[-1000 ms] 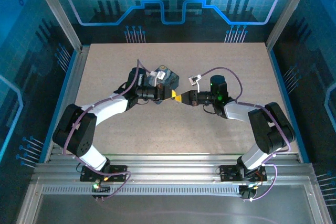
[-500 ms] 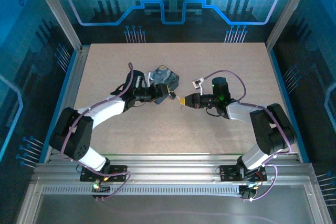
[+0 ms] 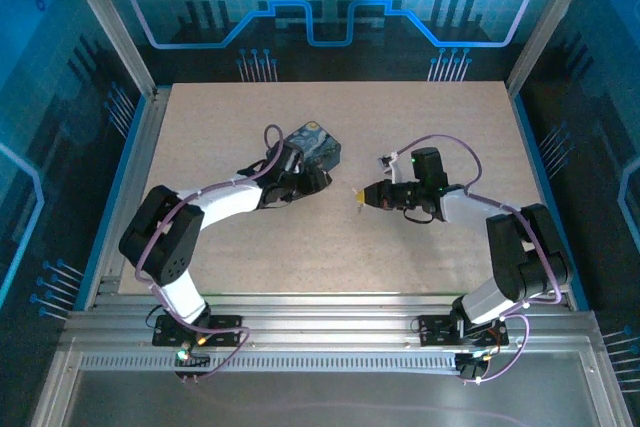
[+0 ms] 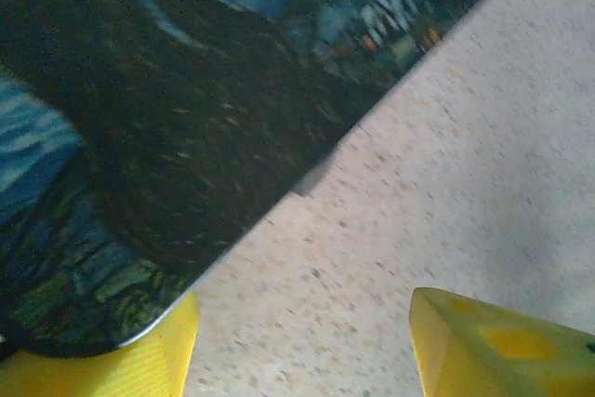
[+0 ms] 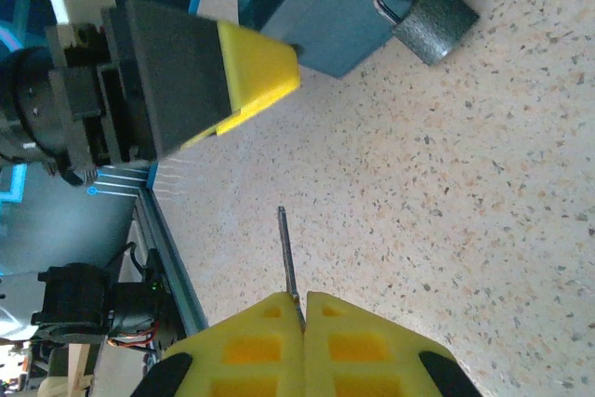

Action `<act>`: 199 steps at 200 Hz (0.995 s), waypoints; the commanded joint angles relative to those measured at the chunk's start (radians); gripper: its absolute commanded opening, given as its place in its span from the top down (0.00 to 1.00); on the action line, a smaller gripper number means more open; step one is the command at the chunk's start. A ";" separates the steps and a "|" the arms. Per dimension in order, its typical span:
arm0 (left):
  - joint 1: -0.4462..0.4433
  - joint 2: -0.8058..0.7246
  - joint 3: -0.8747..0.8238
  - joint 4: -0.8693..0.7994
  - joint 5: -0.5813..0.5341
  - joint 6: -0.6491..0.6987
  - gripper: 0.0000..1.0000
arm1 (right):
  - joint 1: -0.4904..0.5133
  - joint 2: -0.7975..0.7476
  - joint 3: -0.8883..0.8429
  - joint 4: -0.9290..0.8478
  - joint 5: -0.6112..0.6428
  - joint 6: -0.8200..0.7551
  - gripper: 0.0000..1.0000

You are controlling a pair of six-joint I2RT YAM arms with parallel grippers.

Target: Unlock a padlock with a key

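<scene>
The padlock [image 5: 433,18], small and dark with a silver shackle, hangs from the latch of the dark box [image 5: 327,29] and rests on the table. My right gripper [image 5: 304,302] is shut on the key [image 5: 287,259], whose thin blade sticks out toward the box, well short of the padlock. In the top view the right gripper [image 3: 360,195] sits right of the box [image 3: 316,147]. My left gripper [image 4: 302,350] is open with only bare table between its yellow fingers [image 4: 502,350], at the box's edge [image 4: 186,99]. One left finger [image 5: 253,70] hangs beside the box's corner.
The speckled beige table [image 3: 420,117] lies open behind and to the right of the box. A metal rail [image 3: 330,312] runs along the near edge, and aluminium frame posts [image 3: 105,22] stand at the sides.
My left gripper has opened and drawn back toward the box. My right gripper has pulled away to the right with the key, so the two grippers no longer meet.
</scene>
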 commanded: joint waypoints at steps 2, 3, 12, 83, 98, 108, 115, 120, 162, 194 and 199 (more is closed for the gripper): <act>0.075 0.013 0.014 -0.011 -0.081 0.028 0.35 | -0.003 -0.032 0.002 -0.030 0.003 -0.029 1.00; 0.077 0.014 0.015 -0.012 -0.081 0.032 0.35 | -0.002 -0.032 0.002 -0.030 0.003 -0.029 1.00; 0.099 0.023 0.036 -0.028 -0.091 0.054 0.35 | 0.000 -0.032 0.004 -0.030 0.000 -0.032 1.00; -0.013 0.139 0.247 -0.216 -0.273 0.034 0.27 | 0.001 -0.015 0.011 -0.047 0.009 -0.039 1.00; -0.031 0.185 0.287 -0.269 -0.326 -0.003 0.27 | 0.001 -0.025 0.008 -0.049 0.005 -0.036 1.00; -0.038 0.217 0.318 -0.303 -0.351 -0.014 0.27 | 0.001 -0.036 0.005 -0.057 0.006 -0.040 1.00; -0.039 0.236 0.336 -0.318 -0.357 -0.020 0.27 | -0.001 -0.042 0.005 -0.063 0.008 -0.044 1.00; -0.039 0.247 0.346 -0.325 -0.361 -0.025 0.27 | -0.001 -0.047 0.002 -0.067 0.008 -0.046 1.00; -0.038 0.325 0.414 -0.358 -0.377 -0.020 0.28 | -0.003 -0.070 -0.007 -0.066 0.001 -0.045 1.00; -0.037 0.366 0.434 -0.321 -0.370 0.001 0.31 | -0.003 -0.058 0.002 -0.059 -0.008 -0.044 1.00; -0.038 0.372 0.438 -0.320 -0.373 0.003 0.31 | -0.003 -0.054 0.005 -0.060 -0.008 -0.044 1.00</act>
